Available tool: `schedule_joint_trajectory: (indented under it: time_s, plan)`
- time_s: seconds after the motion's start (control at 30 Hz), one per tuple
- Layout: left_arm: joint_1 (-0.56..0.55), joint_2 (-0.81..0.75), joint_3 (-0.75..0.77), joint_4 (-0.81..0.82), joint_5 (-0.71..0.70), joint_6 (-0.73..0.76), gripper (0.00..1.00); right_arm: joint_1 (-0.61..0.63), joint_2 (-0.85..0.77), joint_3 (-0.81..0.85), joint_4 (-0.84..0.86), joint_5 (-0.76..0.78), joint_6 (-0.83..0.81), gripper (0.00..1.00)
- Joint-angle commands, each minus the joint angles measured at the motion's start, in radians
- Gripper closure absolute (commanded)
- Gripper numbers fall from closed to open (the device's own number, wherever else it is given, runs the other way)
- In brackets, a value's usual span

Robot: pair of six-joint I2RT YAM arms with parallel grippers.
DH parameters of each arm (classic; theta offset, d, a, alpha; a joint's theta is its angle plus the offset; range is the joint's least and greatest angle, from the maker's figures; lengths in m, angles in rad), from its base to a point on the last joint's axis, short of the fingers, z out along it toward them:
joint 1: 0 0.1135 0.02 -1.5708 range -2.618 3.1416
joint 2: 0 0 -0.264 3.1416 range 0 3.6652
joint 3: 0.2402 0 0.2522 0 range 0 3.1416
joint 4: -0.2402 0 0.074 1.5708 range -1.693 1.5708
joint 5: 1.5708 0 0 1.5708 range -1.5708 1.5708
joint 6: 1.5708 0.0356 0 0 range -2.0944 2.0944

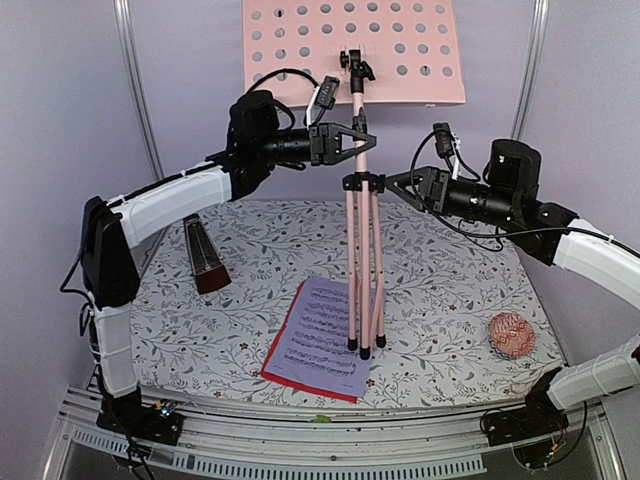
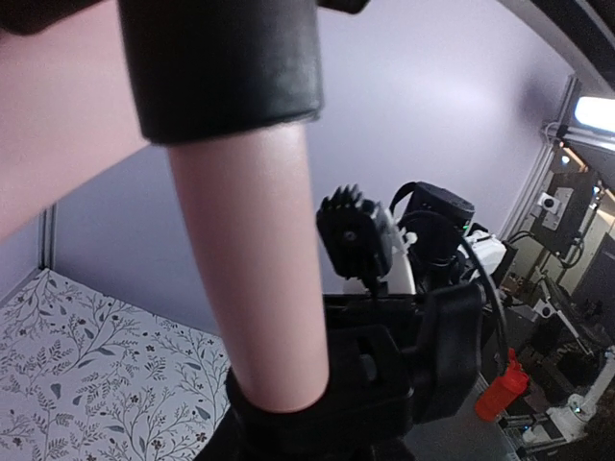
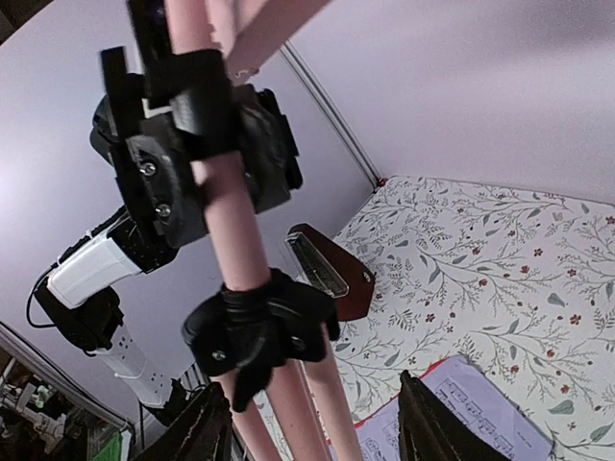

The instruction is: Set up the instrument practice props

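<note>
Floral-print tabletop (image 1: 450, 270), lilac walls (image 1: 60, 100); left end effector (image 1: 356, 140) clamps pink metal tripod music stand (image 1: 352, 260) pole, right end effector (image 1: 388, 182) spread beside collar.

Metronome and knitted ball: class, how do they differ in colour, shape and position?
The metronome is dark brown; the knitted ball is pink. The metronome is a pyramid; the knitted ball is round. The metronome stands at the left; the knitted ball lies at the near right. Both rest on the floral table.
</note>
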Motion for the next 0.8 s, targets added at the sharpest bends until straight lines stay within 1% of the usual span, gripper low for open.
schedule_joint_trajectory:
  time_s: [0.0,0.17,0.27,0.43,0.53,0.67,0.77]
  plan:
    - [-0.010,-0.169,0.041,0.267,0.017,0.108,1.00,-0.003,0.008,-0.008,0.002,-0.071,0.098,0.44]
    - [-0.014,-0.169,0.045,0.245,0.021,0.136,1.00,0.002,0.018,0.001,0.031,-0.140,0.159,0.49]
    - [-0.015,-0.169,0.050,0.229,0.024,0.158,1.00,0.007,0.000,-0.007,0.031,-0.135,0.165,0.50]
    - [-0.028,-0.161,0.082,0.153,0.025,0.219,1.00,0.008,-0.050,-0.033,0.014,-0.069,0.162,0.50]
    - [-0.037,-0.156,0.097,0.117,0.024,0.248,1.00,0.007,-0.059,-0.029,0.010,-0.066,0.158,0.49]
    - [-0.049,-0.156,0.109,0.068,0.016,0.296,1.00,0.008,-0.052,-0.005,-0.007,-0.087,0.155,0.52]
    - [-0.054,-0.153,0.123,0.030,0.002,0.329,1.00,0.011,-0.039,0.016,-0.019,-0.117,0.152,0.57]
